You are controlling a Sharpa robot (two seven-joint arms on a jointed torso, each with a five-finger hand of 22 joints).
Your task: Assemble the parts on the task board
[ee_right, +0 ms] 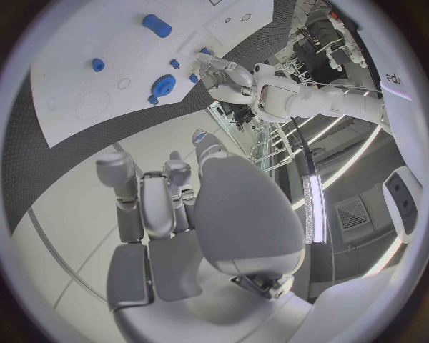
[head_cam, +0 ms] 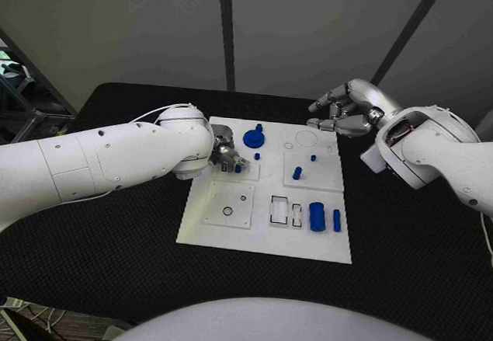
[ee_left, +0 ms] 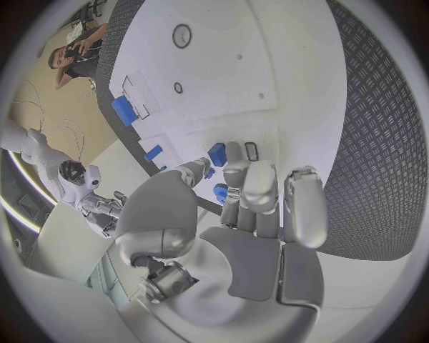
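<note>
The white task board (head_cam: 265,238) lies mid-table. My left hand (head_cam: 227,158) is low over its left edge, thumb and fingers closed and empty above a small blue part (head_cam: 238,168); the left wrist view shows that part (ee_left: 217,153) beyond the fingertips. A blue gear-like piece (head_cam: 254,138) sits just beyond the hand. Blue pegs (head_cam: 297,173) stand in the right plate, and two blue cylinders (head_cam: 317,216) lie near the board's right edge. My right hand (head_cam: 349,113) hovers above the board's far right corner, fingers curled in, holding nothing.
A square plate with a small round hole (head_cam: 229,208) and open rectangular slots (head_cam: 280,210) take up the board's near half. Black table (head_cam: 420,267) surrounds the board on all sides.
</note>
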